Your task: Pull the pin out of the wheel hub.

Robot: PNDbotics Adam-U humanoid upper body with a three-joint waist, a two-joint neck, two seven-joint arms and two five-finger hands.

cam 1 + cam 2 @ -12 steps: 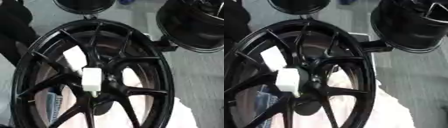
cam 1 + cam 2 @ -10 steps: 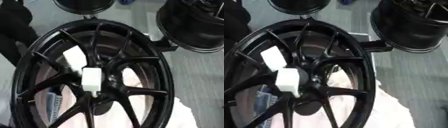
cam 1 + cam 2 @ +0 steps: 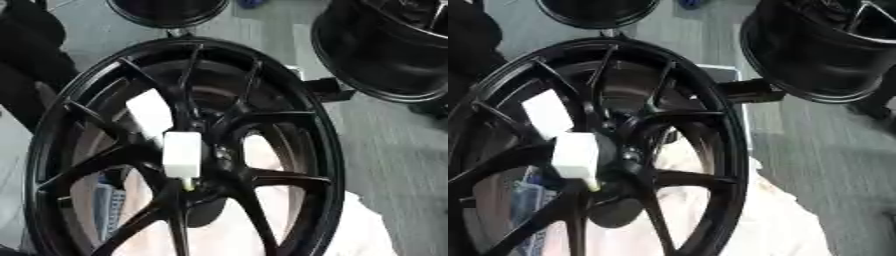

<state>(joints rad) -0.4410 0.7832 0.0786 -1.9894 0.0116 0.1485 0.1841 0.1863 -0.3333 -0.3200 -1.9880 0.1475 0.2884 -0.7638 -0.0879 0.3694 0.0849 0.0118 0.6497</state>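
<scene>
Pin still seated: a white block-shaped piece (image 3: 182,154) with a small yellowish tip (image 3: 187,186) sits at the centre of the black multi-spoke alloy wheel hub (image 3: 179,150).

That white piece is probably the pin's head, though its shank is hidden where it meets the hub's centre, so how deep it sits cannot be told. It stands proud of the spokes, which leaves it free to be gripped and drawn straight out. A second white slab (image 3: 150,113) lies just behind it, between two spokes. The wheel fills the view face-on, presumably propped so its centre faces the robot. Pale cloth (image 3: 262,225) shows through the lower spokes. Other black wheels (image 3: 824,50) stand beyond, well apart. Neither hand shows in either view, so their fingers' state cannot be told.
</scene>
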